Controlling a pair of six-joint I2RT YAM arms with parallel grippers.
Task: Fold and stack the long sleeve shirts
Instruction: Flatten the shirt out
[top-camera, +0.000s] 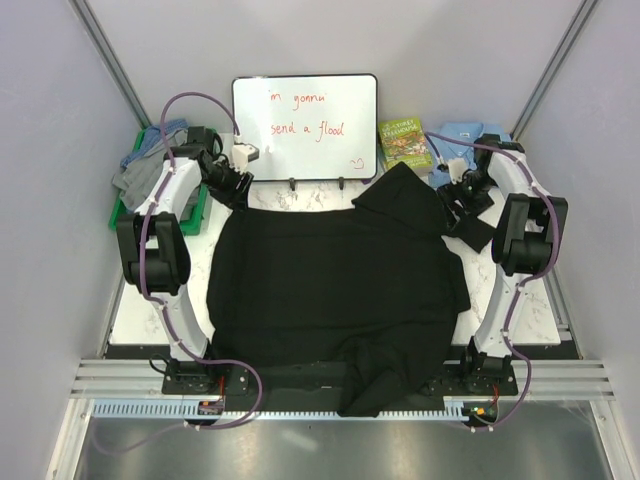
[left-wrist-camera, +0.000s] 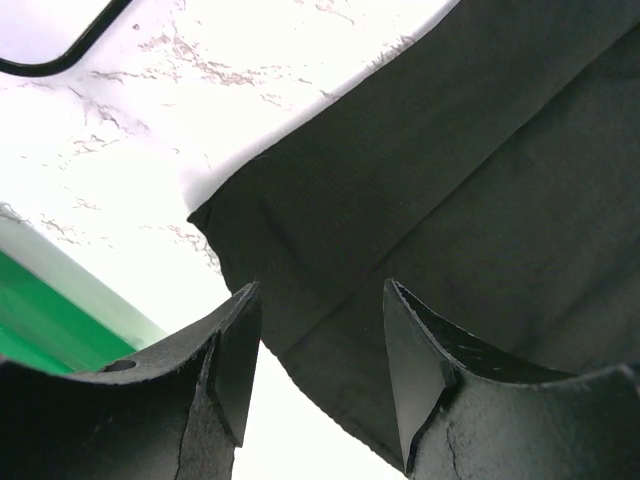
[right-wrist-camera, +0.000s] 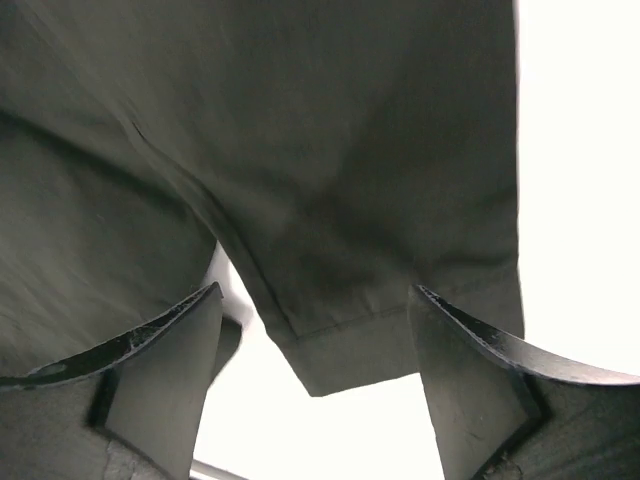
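A plain black shirt (top-camera: 335, 285) lies spread over the white table, its near edge hanging over the front. My left gripper (top-camera: 235, 185) is open just above the shirt's far left corner, which shows between my fingers in the left wrist view (left-wrist-camera: 330, 300). My right gripper (top-camera: 462, 205) is open over the shirt's far right sleeve; the hemmed cuff (right-wrist-camera: 370, 340) lies between my open fingers. A light blue shirt (top-camera: 465, 135) lies at the back right. Grey and blue shirts (top-camera: 145, 160) sit piled in a green bin (top-camera: 190, 205) at the back left.
A whiteboard (top-camera: 305, 125) with red writing stands at the back centre. A green-covered book (top-camera: 404, 143) lies right of it. Grey walls close in both sides. The marble table top (left-wrist-camera: 130, 150) shows bare around the shirt's far left corner.
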